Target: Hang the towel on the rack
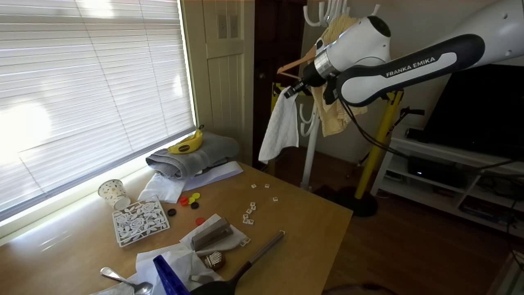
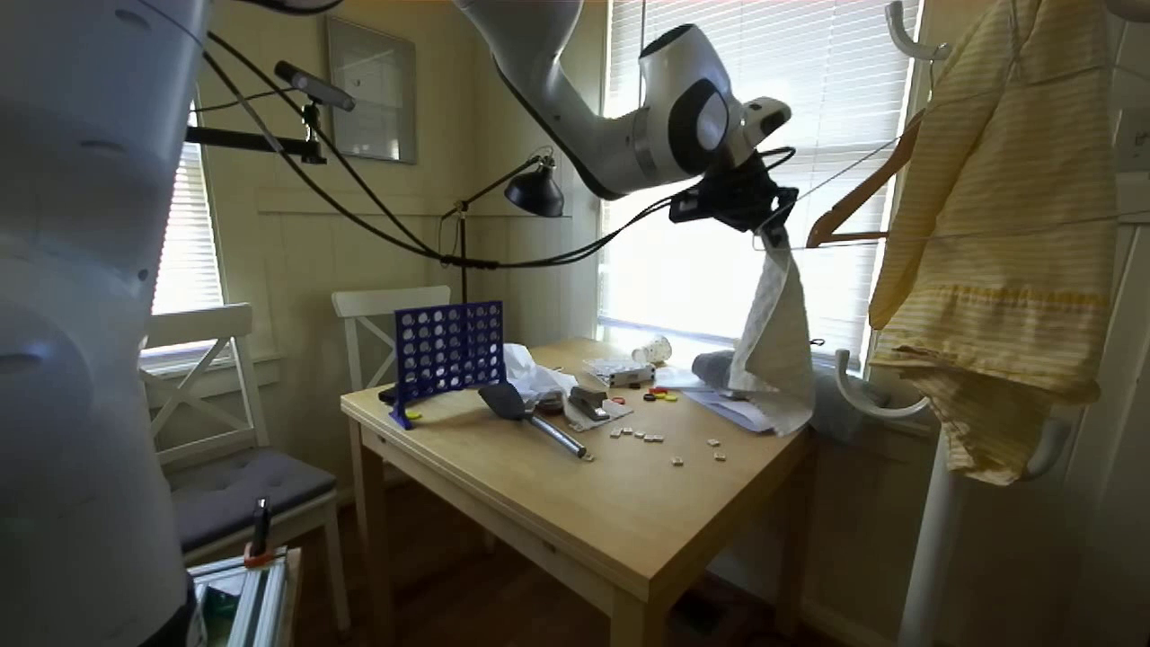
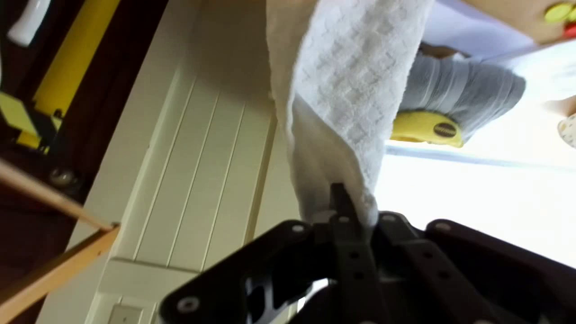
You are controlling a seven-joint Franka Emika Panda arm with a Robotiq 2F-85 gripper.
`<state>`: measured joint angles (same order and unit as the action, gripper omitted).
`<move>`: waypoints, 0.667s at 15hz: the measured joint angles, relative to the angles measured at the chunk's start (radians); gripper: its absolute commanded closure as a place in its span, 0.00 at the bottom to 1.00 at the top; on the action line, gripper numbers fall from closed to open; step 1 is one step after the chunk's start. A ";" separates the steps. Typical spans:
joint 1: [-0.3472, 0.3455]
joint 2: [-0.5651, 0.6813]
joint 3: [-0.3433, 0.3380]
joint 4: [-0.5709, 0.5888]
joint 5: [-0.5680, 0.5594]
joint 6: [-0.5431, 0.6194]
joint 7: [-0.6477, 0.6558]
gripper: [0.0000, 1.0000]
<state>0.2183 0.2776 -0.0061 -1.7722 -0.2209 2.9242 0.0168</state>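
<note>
The white towel [image 1: 281, 127] hangs down from my gripper [image 1: 290, 93], which is shut on its top end. The towel also shows in an exterior view [image 2: 780, 346] and in the wrist view [image 3: 360, 85], where the gripper [image 3: 353, 204] pinches it. The rack [image 1: 310, 151] is a white stand with curved hooks, and it also shows in an exterior view [image 2: 934, 539]. A wooden hanger [image 2: 867, 193] and a yellow striped cloth [image 2: 997, 243] hang on it. The gripper is beside the hanger, apart from it in that view. The arm hides part of the rack in an exterior view.
The wooden table [image 1: 311, 221] bears a rolled grey towel [image 1: 221, 145] with a yellow banana-shaped thing [image 1: 186, 143], a paper cup [image 1: 114, 194], a spatula [image 1: 262, 252] and a blue game grid [image 2: 449, 350]. A yellow post [image 1: 378, 143] stands near the rack. A window is behind the table.
</note>
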 measured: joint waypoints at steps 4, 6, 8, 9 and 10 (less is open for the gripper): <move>0.076 0.004 -0.103 0.137 -0.139 0.025 0.100 0.96; 0.092 0.007 -0.116 0.190 -0.148 0.020 0.107 0.96; 0.097 0.011 -0.118 0.209 -0.148 0.017 0.107 0.99; 0.097 0.011 -0.117 0.208 -0.148 0.017 0.107 0.99; 0.097 0.012 -0.118 0.203 -0.148 0.012 0.110 0.99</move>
<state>0.3152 0.2896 -0.1240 -1.5688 -0.3690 2.9362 0.1268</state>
